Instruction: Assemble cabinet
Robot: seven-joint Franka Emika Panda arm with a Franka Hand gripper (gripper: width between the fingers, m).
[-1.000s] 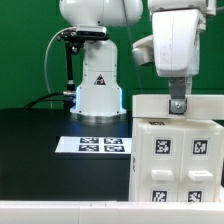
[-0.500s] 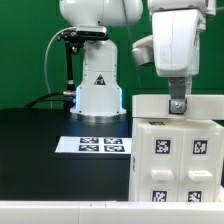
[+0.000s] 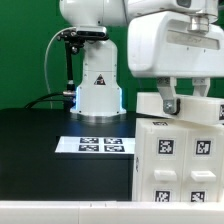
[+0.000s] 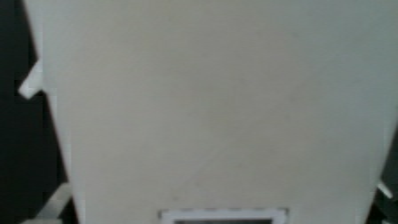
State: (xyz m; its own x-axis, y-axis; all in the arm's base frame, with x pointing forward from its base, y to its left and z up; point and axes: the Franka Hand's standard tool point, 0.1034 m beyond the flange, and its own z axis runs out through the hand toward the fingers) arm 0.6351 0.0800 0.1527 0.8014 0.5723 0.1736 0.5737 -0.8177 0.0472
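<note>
The cabinet (image 3: 178,160) stands on the black table (image 3: 40,140) at the exterior view's right, close to the camera, so that it fills the lower right corner. It is a white, thick-walled box with several square black-and-white tags on the face turned to the camera. A flat white slab sits across its top, tilted a little, one end higher toward the exterior view's left.

The gripper (image 3: 181,92) hangs right above that slab – its big white housing takes up the upper right of the exterior view. Two grey fingers (image 3: 167,100) reach down to the slab's upper edge, one over the near face, one behind the slab. They stand well apart, and they clamp the slab between them.

In the wrist view a pale, blurred white surface (image 4: 222,100) fills nearly everything, with the edge of a tag at one border; the fingertips are not clear there.

The marker board (image 3: 95,145) lies flat on the table – beside the cabinet, toward the exterior view's left. Behind it stands the white robot base (image 3: 97,85) against a green wall (image 3: 25,50)
</note>
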